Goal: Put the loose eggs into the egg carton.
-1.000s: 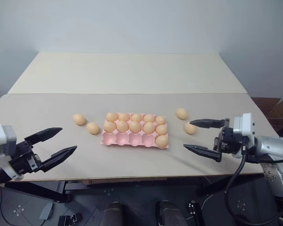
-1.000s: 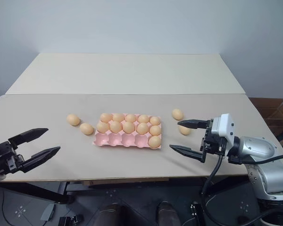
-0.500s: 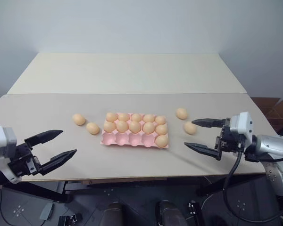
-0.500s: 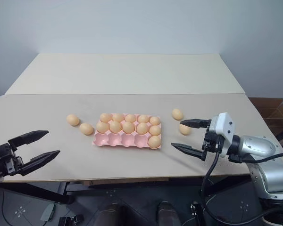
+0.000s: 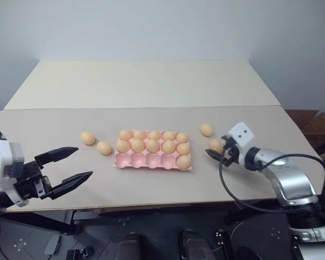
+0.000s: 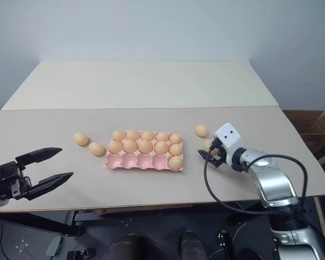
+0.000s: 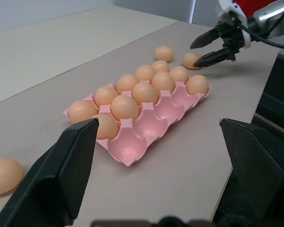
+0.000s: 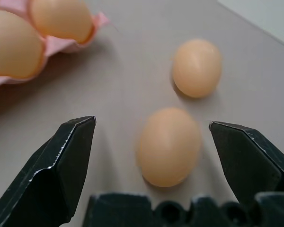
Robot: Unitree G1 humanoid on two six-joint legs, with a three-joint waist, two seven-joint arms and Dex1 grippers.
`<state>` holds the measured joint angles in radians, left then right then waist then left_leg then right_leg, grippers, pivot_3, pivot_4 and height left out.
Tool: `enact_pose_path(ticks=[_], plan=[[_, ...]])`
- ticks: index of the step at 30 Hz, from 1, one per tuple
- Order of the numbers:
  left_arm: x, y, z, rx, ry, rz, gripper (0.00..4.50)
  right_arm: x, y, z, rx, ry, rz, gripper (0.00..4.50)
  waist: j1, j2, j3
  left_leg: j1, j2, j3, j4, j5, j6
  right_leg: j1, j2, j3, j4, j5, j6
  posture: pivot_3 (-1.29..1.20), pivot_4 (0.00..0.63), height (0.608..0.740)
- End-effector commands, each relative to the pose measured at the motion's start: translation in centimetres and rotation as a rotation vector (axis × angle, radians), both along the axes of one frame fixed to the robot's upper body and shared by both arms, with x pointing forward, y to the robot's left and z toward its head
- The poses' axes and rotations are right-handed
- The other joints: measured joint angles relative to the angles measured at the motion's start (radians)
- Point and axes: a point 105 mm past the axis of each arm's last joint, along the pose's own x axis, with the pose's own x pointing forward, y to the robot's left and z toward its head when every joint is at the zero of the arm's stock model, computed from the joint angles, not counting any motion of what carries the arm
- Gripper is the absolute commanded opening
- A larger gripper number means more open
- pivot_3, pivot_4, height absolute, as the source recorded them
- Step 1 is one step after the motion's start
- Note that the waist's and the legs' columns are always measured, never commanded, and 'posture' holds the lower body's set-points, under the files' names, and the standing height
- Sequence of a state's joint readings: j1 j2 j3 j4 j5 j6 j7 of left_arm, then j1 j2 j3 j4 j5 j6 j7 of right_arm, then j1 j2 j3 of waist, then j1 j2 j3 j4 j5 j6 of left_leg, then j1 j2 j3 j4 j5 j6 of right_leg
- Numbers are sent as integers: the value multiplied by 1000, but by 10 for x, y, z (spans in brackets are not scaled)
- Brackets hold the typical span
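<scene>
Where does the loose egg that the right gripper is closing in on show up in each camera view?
Left eye view: the egg lies right of the egg carton, at the right gripper.
Right eye view: same egg, just right of the carton.
Left wrist view: far off, beside the open right gripper.
Right wrist view: centred between the open fingers.
Shared landmark: the second loose egg just beyond it.

One egg carton [image 5: 151,160] lies on the desk [image 5: 151,92], a pink tray of fifteen cups. Eleven eggs sit in it — five in the far row, five in the middle row, one in the near row's right end cup. Four near-row cups are bare. Four loose eggs lie beside the carton — two to its left [image 5: 88,138], two to its right [image 5: 206,130].
</scene>
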<state>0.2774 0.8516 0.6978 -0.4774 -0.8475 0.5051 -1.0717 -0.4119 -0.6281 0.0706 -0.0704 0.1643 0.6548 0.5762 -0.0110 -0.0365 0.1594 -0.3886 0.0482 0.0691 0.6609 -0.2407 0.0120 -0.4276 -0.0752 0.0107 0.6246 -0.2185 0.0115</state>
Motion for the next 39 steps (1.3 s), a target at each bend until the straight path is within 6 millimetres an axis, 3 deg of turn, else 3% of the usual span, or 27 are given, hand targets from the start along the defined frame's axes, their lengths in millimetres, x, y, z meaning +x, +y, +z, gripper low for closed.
enact_pose_path(ticks=[1, 8, 10, 14, 18, 22, 26, 30, 34, 39], plan=[[0, -2, 6, 19, -20, -13, 4500, 10, -5, 0, -9, -2, -61, 4078, 0, 0, 0, 0, 0, 0, 0, 0, 0, 0, 0, 0, 0, 0, 0, 0, 150, 740], [-1, -2, 7, 23, -26, -12, 4500, 3, 10, 26, 39, -97, -12, 1881, -2, 0, 0, 0, 0, 0, 0, 0, 0, 0, 0, 0, 0, 1, 3, 0, 150, 740], [-1, -3, 7, 23, -27, -14, 4500, -5, 23, 39, 45, -137, 45, 1881, -3, 0, 0, 0, 1, 0, 0, 0, 0, 0, 0, 0, 0, 1, 3, 0, 150, 740], [1, -7, 7, 14, -29, -40, 4500, -32, 75, 61, 114, -163, 245, 1881, -6, 0, 0, 0, 2, -1, 0, 0, 0, -1, 2, -1, 1, 1, 5, 0, 150, 740], [7, -12, 8, 14, -33, -77, 4500, -47, 122, 50, 125, -116, 364, 1881, -4, 0, 0, 2, 2, -1, 0, 0, 0, 0, 2, -1, 2, 0, 4, 0, 150, 740], [11, -15, 10, 19, -36, -107, 4500, -48, 139, 36, 87, -83, 384, 1881, -2, 0, 0, 1, 1, -1, 0, 0, 0, 0, 1, -1, 2, 0, 1, 0, 150, 740], [17, -17, 14, 29, -47, -136, 4500, -46, 140, 28, 42, -58, 373, 3094, 0, 0, 0, -1, 0, -1, 0, 0, 0, 0, -1, -1, 0, 1, 1, 0, 150, 740], [19, -18, 16, 28, -51, -145, 4500, -48, 137, 45, 65, -105, 383, 4477, -2, -1, 0, -1, 0, -1, 0, 0, 0, -1, 0, -2, 0, 2, 3, 0, 150, 740], [20, -18, 15, 29, -51, -148, 4500, -55, 122, 63, 90, -156, 388, 4477, -2, 0, 0, -1, 1, -1, 0, 0, 0, -2, 1, -2, 1, 2, 3, 0, 150, 740], [20, -15, 14, 26, -54, -142, 4500, -62, 82, 84, 103, -218, 378, 4477, 3, -1, 0, -1, 1, -2, 0, 0, 0, -1, 0, -3, 1, 2, 3, 0, 150, 740]])
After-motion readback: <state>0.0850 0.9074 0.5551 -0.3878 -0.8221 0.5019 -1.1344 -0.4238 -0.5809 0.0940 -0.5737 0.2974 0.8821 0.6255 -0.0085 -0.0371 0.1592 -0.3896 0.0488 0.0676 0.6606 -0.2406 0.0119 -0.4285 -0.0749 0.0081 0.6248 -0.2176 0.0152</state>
